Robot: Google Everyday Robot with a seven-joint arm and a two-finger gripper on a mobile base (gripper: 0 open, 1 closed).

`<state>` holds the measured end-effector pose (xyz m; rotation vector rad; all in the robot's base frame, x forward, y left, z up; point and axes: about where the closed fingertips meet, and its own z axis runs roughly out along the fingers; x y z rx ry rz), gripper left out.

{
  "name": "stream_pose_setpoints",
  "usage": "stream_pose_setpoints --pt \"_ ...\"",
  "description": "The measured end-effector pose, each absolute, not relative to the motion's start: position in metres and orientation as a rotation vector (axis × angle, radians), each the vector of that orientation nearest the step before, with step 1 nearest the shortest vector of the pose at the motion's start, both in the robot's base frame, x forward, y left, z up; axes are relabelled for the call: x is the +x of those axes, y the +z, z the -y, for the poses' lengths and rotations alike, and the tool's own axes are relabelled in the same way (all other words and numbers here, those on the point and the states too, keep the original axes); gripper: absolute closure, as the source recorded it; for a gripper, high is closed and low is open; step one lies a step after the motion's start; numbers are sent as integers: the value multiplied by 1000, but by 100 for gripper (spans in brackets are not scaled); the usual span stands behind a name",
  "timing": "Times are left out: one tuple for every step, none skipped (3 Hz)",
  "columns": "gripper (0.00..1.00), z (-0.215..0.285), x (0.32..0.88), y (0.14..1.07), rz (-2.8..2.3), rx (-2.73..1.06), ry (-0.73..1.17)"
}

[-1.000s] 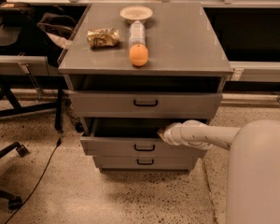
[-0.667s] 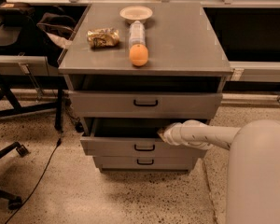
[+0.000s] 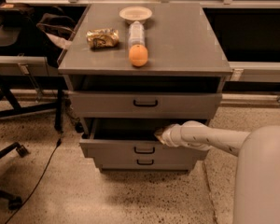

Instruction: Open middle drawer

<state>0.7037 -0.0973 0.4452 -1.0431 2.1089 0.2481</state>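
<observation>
We judge the middle drawer (image 3: 112, 149) to be partly out: its front stands forward of the cabinet, with a dark opening above its top edge. The gripper (image 3: 161, 135) sits at that top edge, just right of centre, above and a little to the right of the black handle (image 3: 144, 150). The arm (image 3: 210, 138) reaches in from the right. Whether the gripper is spread or closed we cannot tell, since its tip is turned away into the shadow of the opening.

To do this step well, we would draw straight back along the drawer's line of travel, square to the front. A sideways pull from this off-centre hold could skew the tray on its runners. We would keep the gripper low enough to clear the underside of the top drawer (image 3: 186, 104), which also sits slightly forward, and keep the wrist off the bottom drawer (image 3: 116, 162). A steady pull should leave the things on the tabletop (image 3: 186, 41) undisturbed: the bowl (image 3: 136, 14) at the back edge, the bottle (image 3: 136, 31) lying in front of it, the orange (image 3: 138, 55) touching the bottle's near end, and the crumpled bag (image 3: 102, 38) towards the left edge.

We can read no writing. The bag's print and the bottle's label are illegible, and the drawer fronts are plain.
</observation>
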Motion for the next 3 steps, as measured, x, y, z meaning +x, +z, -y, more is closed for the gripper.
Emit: stream_pose_setpoints --pt "100 97 704 447 -2109 -1043 248" --pt "100 108 666 443 -2132 -1001 275" --pt "100 113 636 443 -2144 -973 300"
